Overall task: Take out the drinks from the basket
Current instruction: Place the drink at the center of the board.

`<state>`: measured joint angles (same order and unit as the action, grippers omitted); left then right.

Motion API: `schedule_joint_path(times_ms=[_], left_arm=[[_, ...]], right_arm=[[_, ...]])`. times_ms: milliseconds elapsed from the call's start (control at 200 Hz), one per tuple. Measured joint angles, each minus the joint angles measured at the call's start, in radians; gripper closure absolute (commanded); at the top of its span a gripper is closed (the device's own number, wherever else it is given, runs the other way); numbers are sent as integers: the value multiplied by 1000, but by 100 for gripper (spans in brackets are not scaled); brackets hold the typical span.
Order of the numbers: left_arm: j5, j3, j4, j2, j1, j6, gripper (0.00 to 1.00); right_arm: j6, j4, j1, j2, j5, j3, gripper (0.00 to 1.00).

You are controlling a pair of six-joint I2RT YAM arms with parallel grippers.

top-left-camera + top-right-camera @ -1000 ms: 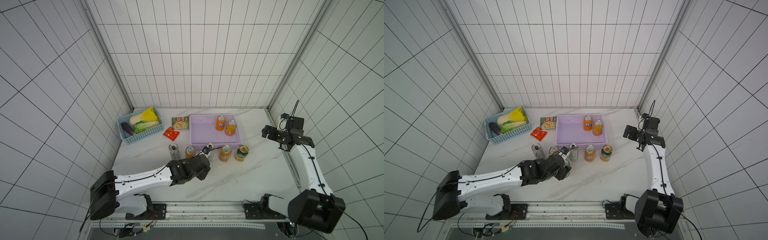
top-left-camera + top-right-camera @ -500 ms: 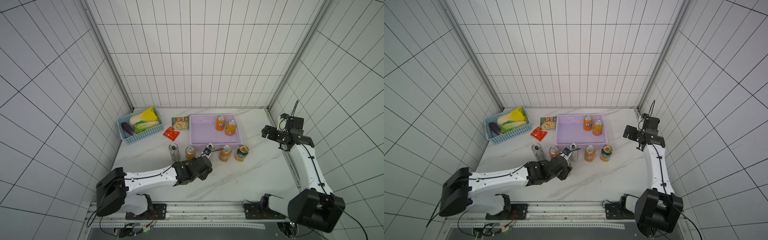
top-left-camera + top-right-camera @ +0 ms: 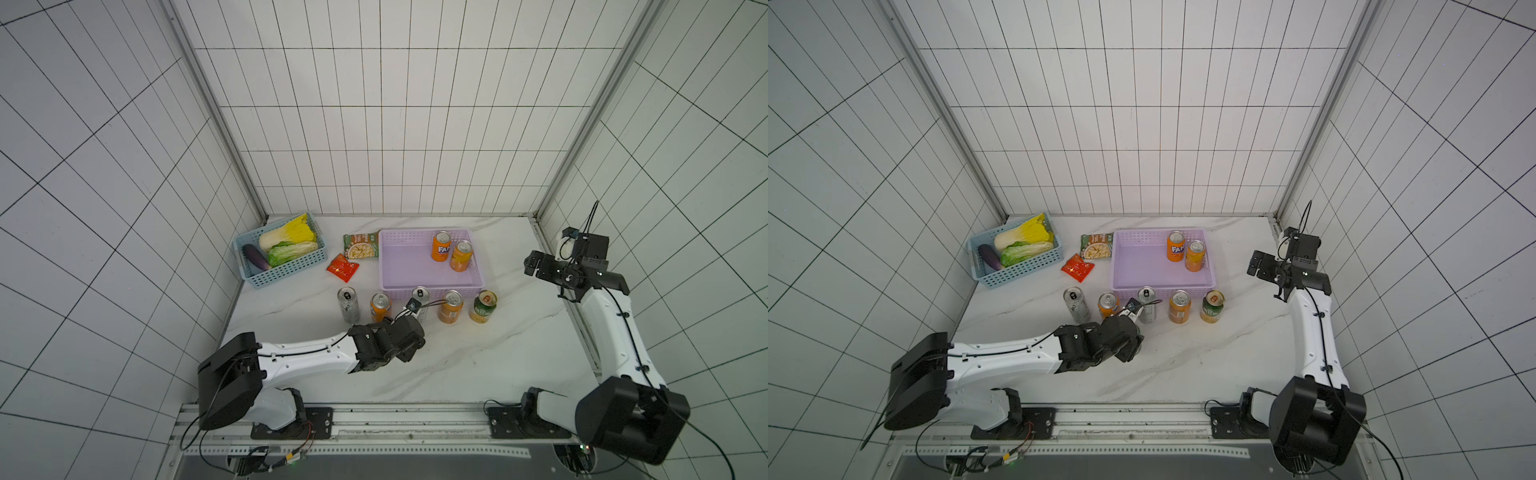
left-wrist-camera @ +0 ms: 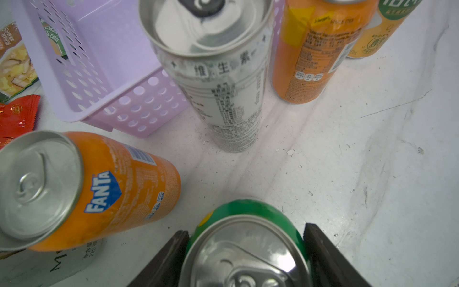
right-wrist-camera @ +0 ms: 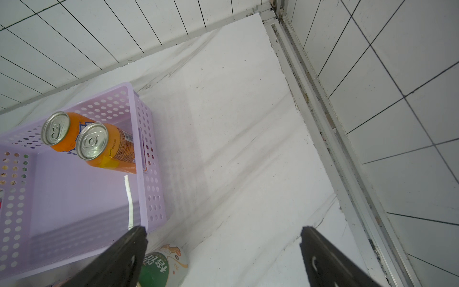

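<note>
The desk is carrying everything. The lilac basket is sitting right of centre in both top views, with two orange cans standing close together in its upper right corner and waiting to come out. The right tool is hanging at the right edge, jaws wide and empty, well apart from the basket. The left tool is straddling a green can standing on the desk. I cannot tell whether it is pinching or just clear.

The risk is sitting here. Pulling away crookedly could be tipping the green can into the Fanta can or the tall silver can nearby. A thin cable is looping over that row and could be snagging a top.
</note>
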<state>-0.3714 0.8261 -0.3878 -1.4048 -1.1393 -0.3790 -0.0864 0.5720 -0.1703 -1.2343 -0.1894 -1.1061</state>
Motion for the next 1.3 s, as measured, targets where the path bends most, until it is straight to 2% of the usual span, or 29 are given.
schedule_joint_path(times_ms=[515, 990, 1124, 1299], left_arm=[[-33, 8, 0, 75, -1, -7, 16], [-58, 121, -97, 209, 6, 22, 3], [-14, 162, -137, 233, 77, 30, 2], [85, 227, -187, 262, 251, 55, 2]], right_arm=[[0, 0, 0, 0, -9, 0, 1], [0, 0, -1, 0, -16, 0, 1], [0, 0, -1, 0, -17, 0, 1], [0, 0, -1, 0, -24, 0, 1]])
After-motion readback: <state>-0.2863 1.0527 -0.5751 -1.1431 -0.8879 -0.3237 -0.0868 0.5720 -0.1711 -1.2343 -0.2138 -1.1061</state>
